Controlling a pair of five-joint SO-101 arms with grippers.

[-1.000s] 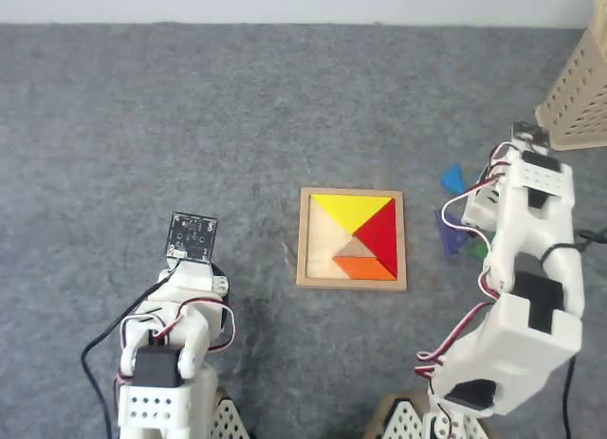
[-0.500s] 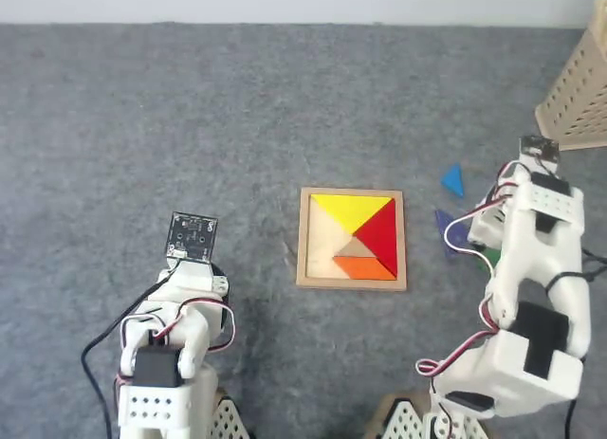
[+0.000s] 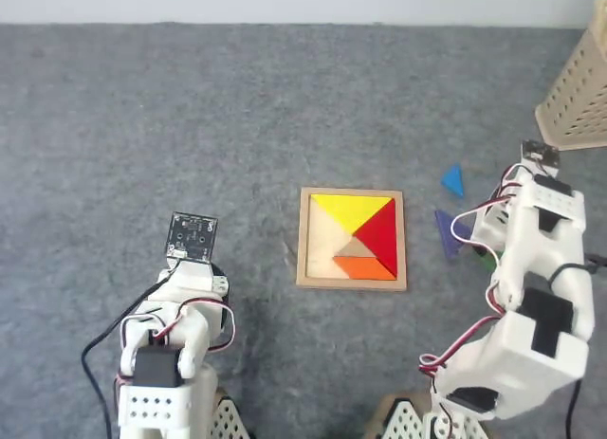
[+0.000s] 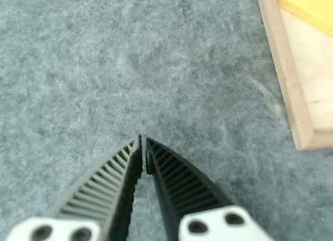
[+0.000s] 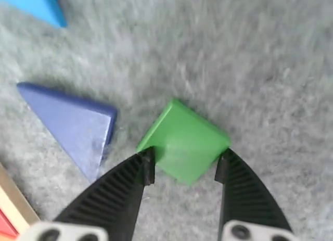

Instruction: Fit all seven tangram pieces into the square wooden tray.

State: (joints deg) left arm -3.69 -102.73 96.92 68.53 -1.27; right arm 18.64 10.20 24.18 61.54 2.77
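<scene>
The square wooden tray lies mid-table with a yellow triangle, a red triangle and an orange piece in it. To its right on the carpet lie a light-blue triangle, a purple triangle and a green square. My right gripper is down over the green square, open, one fingertip at each side of it. The purple triangle lies just beside it. My left gripper is shut on nothing, low over bare carpet, left of the tray's rim.
A beige perforated basket stands at the far right edge. The right arm covers most of the green square from above. The left arm sits at the near left. Grey carpet covers the table.
The right arm has hardly moved and is still over the green square, with the light-blue triangle still in view. The left arm has not moved.
</scene>
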